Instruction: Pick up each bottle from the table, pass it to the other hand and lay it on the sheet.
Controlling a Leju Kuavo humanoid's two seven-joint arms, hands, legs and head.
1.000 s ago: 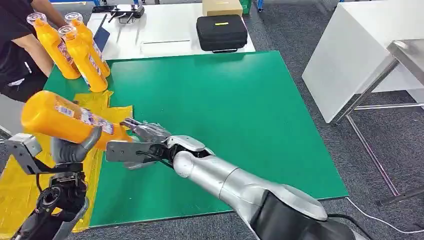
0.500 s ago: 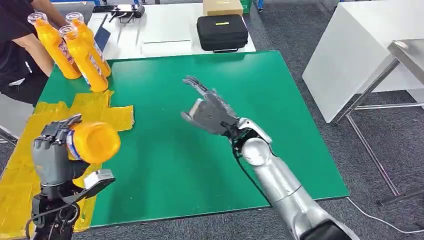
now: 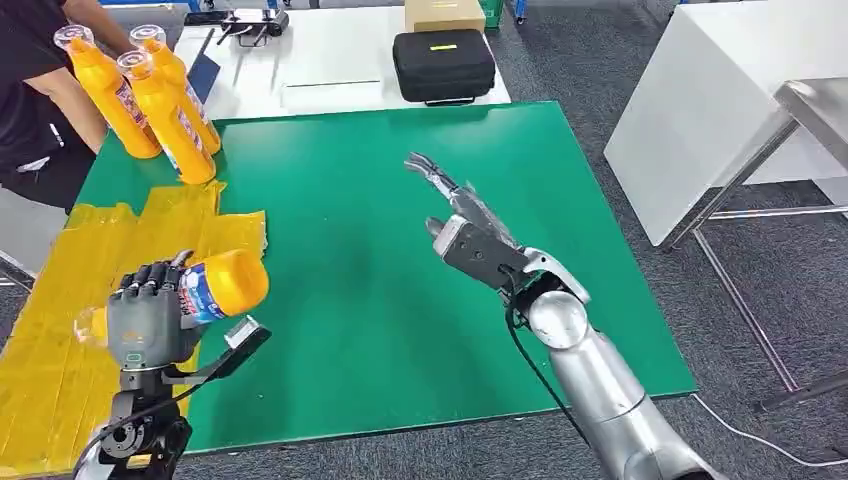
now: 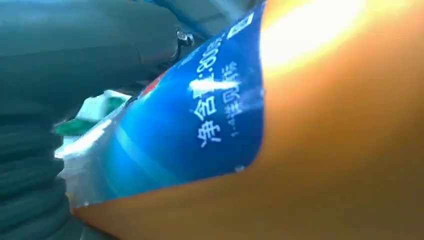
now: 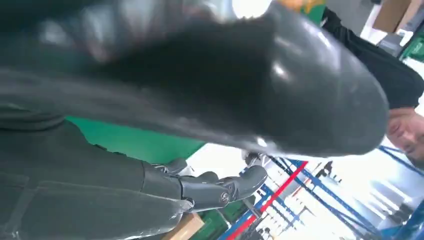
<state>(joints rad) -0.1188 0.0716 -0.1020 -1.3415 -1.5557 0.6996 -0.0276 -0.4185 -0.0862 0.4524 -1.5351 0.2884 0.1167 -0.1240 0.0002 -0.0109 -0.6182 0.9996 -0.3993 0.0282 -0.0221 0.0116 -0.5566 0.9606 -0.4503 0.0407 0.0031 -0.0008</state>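
Note:
My left hand (image 3: pixel 145 320) grips an orange bottle (image 3: pixel 215 287) with a blue label, lying sideways above the yellow sheet (image 3: pixel 60 300) at the table's front left. Up close in the left wrist view the same bottle (image 4: pixel 310 150) shows its blue label. My right hand (image 3: pixel 462 222) hovers open over the middle of the green table (image 3: pixel 400 200), fingers spread and empty; the right wrist view shows its dark fingers (image 5: pixel 220 187) apart. Three more orange bottles (image 3: pixel 160 100) stand upright at the far left corner.
A person in black (image 3: pixel 40 90) stands at the far left beside the upright bottles. Behind the green table a white table (image 3: pixel 330 70) carries a black case (image 3: pixel 443 63) and a cardboard box (image 3: pixel 445 13). Another white table (image 3: pixel 700 110) stands to the right.
My right hand drew back right over the table's middle, open. My left hand turned the bottle and lowered it toward the yellow sheet.

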